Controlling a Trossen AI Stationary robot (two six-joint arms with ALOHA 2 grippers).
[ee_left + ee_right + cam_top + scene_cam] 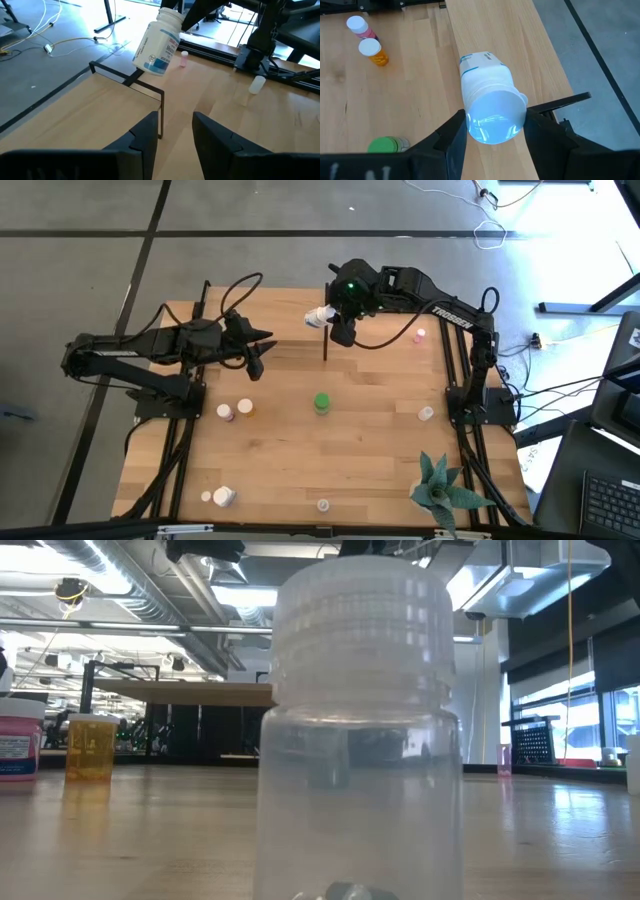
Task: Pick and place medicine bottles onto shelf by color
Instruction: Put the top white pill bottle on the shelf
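Hidden and cut off around the grippers

A clear bottle against the low camera fills that view, its base cut off, hiding the right gripper. The white bottle's label, just ahead of the right gripper, is perhaps too blurred to read.

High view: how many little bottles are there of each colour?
white bottle: 1
pink bottles: 2
orange bottle: 1
green bottle: 1
clear bottles: 2
bottles of unclear colour: 2
Total: 9
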